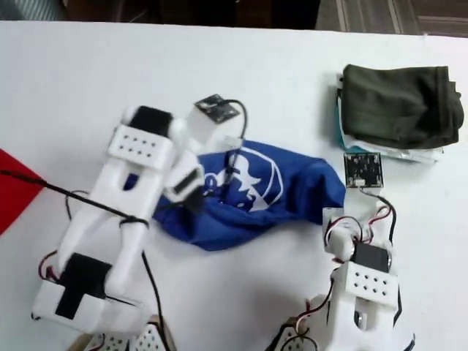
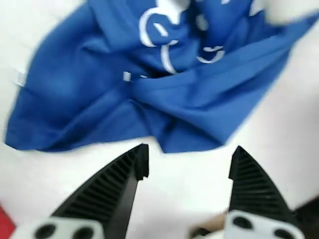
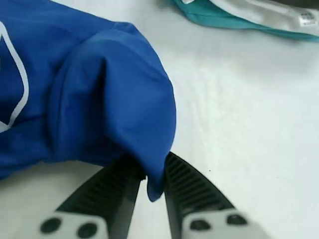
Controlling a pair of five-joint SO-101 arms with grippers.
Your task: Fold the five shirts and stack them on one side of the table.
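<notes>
1. Table point(image 1: 66, 80): blue shirt point(image 1: 256, 197) lies crumpled mid-table, long axis side to side, spanning between both arms.
2. Folded stack point(image 1: 398, 110) on the far right side: dark green on top, white and teal under. It is near the shirt's right end, apart.
3. Right gripper point(image 3: 151, 163) is pinching the shirt's right corner.
4. Left gripper point(image 2: 189, 152) is spread wide. The shirt's edge lies just ahead of the tips, not touching, so this arm looks due to grab next.

The white print point(image 1: 257, 178) on the blue shirt point(image 1: 311, 186) is illegible.
</notes>
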